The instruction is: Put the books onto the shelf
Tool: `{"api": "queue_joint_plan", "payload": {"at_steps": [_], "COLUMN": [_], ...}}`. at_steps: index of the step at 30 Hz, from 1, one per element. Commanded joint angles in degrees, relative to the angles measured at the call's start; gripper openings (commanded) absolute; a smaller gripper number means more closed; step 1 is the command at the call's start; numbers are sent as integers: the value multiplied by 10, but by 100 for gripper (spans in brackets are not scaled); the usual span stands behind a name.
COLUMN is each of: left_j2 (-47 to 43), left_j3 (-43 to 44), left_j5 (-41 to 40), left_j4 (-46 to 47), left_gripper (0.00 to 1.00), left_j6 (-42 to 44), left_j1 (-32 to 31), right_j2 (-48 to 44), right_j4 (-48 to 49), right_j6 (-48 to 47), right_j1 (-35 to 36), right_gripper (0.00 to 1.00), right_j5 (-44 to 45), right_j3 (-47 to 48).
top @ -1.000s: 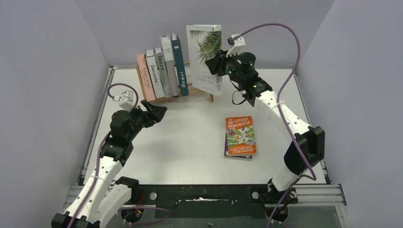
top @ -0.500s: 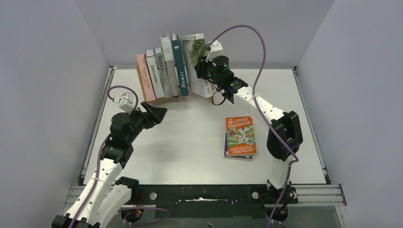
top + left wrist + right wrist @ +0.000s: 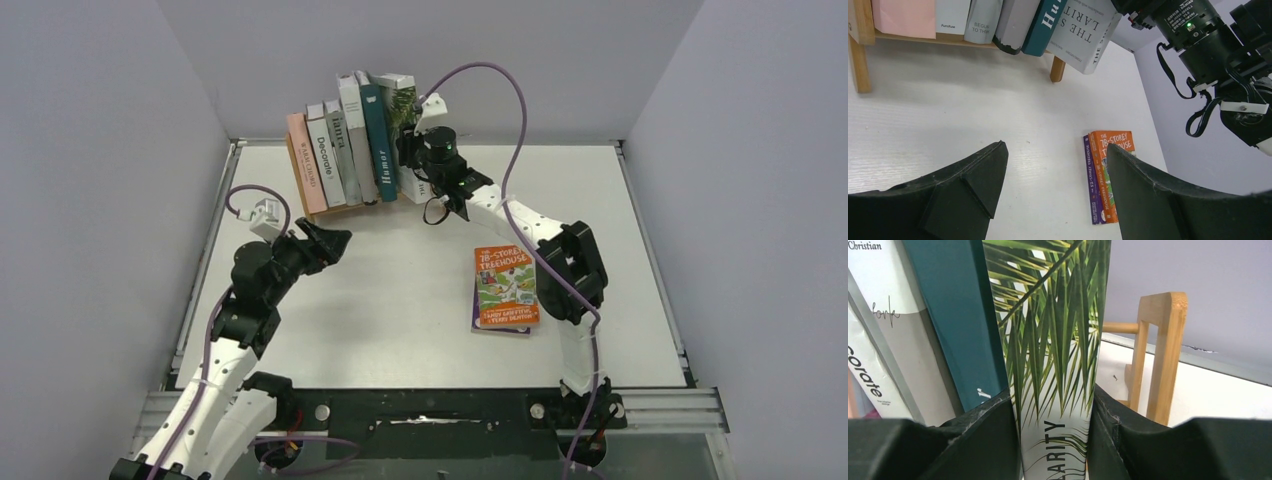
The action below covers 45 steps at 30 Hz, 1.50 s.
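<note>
The right gripper (image 3: 1050,402) clenches the palm-leaf book (image 3: 1048,330) in its jaws. Straighten it flush against the teal book (image 3: 955,315) and seat it on the shelf (image 3: 1159,340) — the left gripper (image 3: 1055,155) hovers, jaws apart.

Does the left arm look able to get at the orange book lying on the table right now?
Probably yes: the left pincer is open and empty, with bare table between it and the orange book. The right arm bends close beside that book, though.
</note>
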Motion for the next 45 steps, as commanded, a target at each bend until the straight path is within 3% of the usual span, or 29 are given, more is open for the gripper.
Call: {"api": "queue_joint_plan", "payload": {"at_steps": [1, 7, 15, 19, 22, 28, 40, 45], "left_j2": [-10, -12, -8, -7, -5, 8, 67, 78], "left_j3": [-2, -8, -10, -12, -13, -9, 31, 51], "left_j5": [1, -5, -8, -9, -10, -23, -55, -115], "left_j4": [26, 25, 25, 26, 30, 39, 73, 58], "left_gripper": [72, 73, 73, 73, 73, 73, 73, 73], "left_j6": [1, 1, 1, 1, 0, 5, 14, 16], "left_j1": [3, 3, 3, 3, 3, 3, 4, 5], "right_j2": [7, 26, 58, 50, 25, -25, -94, -144], "right_j4": [72, 92, 108, 120, 138, 167, 178, 163], "right_j6": [-9, -6, -6, -8, -8, -3, -3, 16], "right_j1": [21, 25, 25, 25, 25, 25, 23, 10], "right_gripper": [3, 7, 20, 30, 46, 58, 59, 59], "right_j5": [14, 9, 2, -1, 3, 2, 12, 10], "right_j3": [42, 54, 82, 70, 38, -26, -99, -142]}}
